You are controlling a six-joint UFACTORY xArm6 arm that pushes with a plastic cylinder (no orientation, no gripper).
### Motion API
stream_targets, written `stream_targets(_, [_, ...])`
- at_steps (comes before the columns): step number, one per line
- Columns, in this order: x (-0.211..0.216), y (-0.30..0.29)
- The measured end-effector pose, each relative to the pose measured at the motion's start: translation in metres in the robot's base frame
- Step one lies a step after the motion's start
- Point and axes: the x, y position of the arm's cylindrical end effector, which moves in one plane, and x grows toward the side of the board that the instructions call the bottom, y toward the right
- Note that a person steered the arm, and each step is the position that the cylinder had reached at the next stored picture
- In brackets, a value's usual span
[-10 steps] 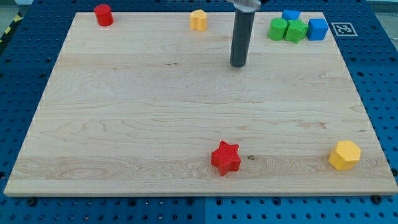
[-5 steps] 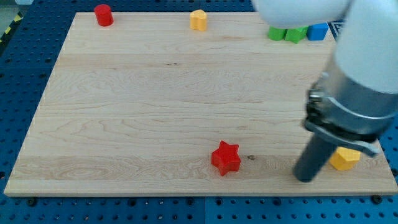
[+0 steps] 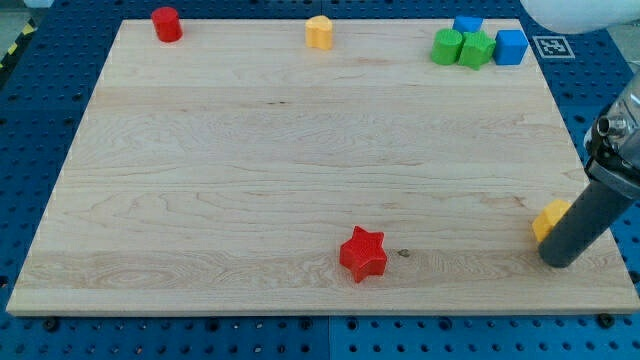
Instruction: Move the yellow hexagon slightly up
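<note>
The yellow hexagon [image 3: 549,217] sits near the board's right edge, low in the view, mostly hidden behind my rod. My tip [image 3: 560,262] rests on the board just below the hexagon, touching or nearly touching its lower side. The arm's body fills the view's right edge above it.
A red star [image 3: 363,254] lies at the bottom centre. A red cylinder [image 3: 166,23] is at the top left, a small yellow block [image 3: 319,32] at the top centre. Two green blocks [image 3: 463,47] and two blue blocks [image 3: 511,46] cluster at the top right.
My rod swept from the top centre down to the bottom right, then moved right to sit just below the yellow hexagon, now covering much of it. The hexagon has shifted slightly up.
</note>
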Motion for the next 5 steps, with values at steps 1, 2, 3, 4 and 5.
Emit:
stream_targets(1, [-0.011, 0.020])
stream_targets(2, [-0.024, 0.033])
stream_targets(3, [-0.039, 0.029])
stream_targets(4, [-0.048, 0.013])
stream_targets(5, [-0.055, 0.011])
